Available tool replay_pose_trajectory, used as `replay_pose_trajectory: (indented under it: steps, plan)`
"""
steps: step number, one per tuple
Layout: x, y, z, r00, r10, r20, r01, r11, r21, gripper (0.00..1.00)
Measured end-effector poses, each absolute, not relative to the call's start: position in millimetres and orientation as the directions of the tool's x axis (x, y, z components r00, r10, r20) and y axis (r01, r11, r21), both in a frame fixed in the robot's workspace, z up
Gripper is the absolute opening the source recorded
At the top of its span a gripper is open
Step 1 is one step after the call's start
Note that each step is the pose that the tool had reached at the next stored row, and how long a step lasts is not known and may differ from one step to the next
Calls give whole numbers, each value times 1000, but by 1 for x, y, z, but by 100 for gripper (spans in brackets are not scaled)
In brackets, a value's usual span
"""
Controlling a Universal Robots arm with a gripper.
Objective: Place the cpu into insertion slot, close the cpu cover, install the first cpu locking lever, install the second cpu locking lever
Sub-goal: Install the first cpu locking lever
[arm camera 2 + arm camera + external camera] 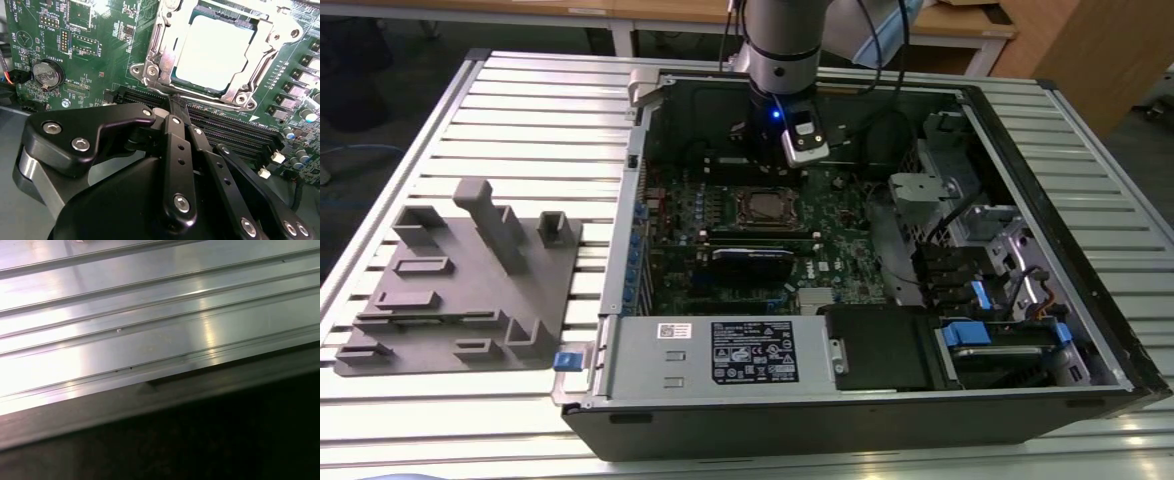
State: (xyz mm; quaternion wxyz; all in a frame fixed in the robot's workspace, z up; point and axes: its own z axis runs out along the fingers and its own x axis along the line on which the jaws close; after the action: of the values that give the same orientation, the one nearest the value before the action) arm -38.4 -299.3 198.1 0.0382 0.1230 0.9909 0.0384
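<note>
- cpu (215, 52) is lying flat in the slot (765, 207), silver top showing through the cover (156, 52) cut-out; cover is looking down and flush, so I judge the lever step to be in hand
- tool (176, 106) is sitting with fingers pressed together, nothing showing between them; tips are hanging just beside the cover's near edge, between it and the memory slots (235, 125)
- in the exterior view the tool (803, 145) is hanging inside the case (720, 425), above the board and near the slot; case is lying on the slatted tabletop (520, 110)
- lever itself is not telling apart cleanly from the frame edge under the tips; contact cannot be confirmed
- judgement on doing it well: the tips should be bearing on the lever rod only, not on cover or cpu top; the push should be following the rod's own swing, down then sideways under its hook; force should be building slowly
- risks: tips slipping onto the memory slots or scraping board parts; rod springing back if not fully hooked
</note>
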Motion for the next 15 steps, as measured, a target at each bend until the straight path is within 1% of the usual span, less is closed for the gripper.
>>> replay_pose_trajectory:
  steps: [15]
  plan:
    - [-37,-299,197,-962,265,-66,259,962,86,11]
